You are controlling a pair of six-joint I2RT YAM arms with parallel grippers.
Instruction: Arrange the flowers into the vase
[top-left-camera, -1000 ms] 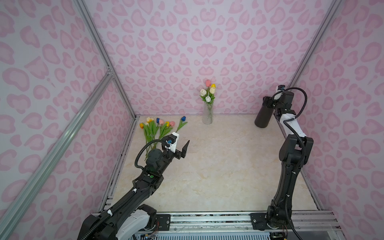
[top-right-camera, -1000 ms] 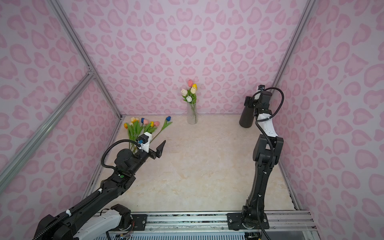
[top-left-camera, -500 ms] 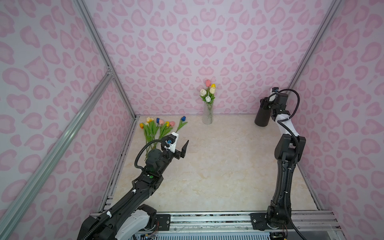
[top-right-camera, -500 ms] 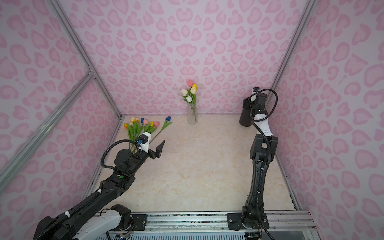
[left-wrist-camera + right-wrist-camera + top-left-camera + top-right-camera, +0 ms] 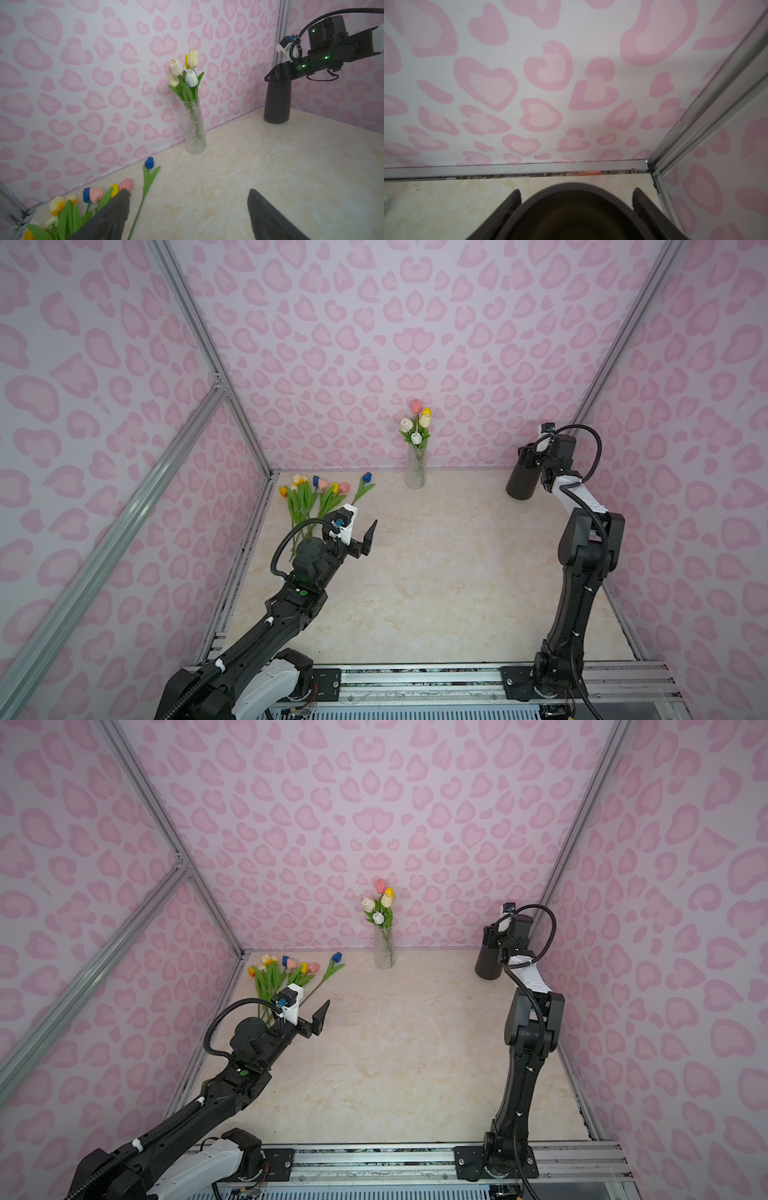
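Nearest me, my left gripper [image 5: 189, 193] hangs wide open and empty above the table [image 5: 436, 572]. Past it the loose flowers [image 5: 320, 493] lie fanned by the left wall, with yellow, cream, pink and blue heads on green stems. More stand in the glass vase [image 5: 415, 468] at the back wall. My right gripper [image 5: 576, 191] straddles a dark vase [image 5: 521, 483]; I cannot tell whether it pinches.

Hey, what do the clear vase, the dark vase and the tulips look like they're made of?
The clear vase is probably glass, possibly clear plastic: transparent, ribbed, stems show through. The dark vase looks matte charcoal, maybe ceramic or plastic, with no shine. The tulips look artificial, foam or soft plastic: smooth, evenly coloured heads, stiff leaves.
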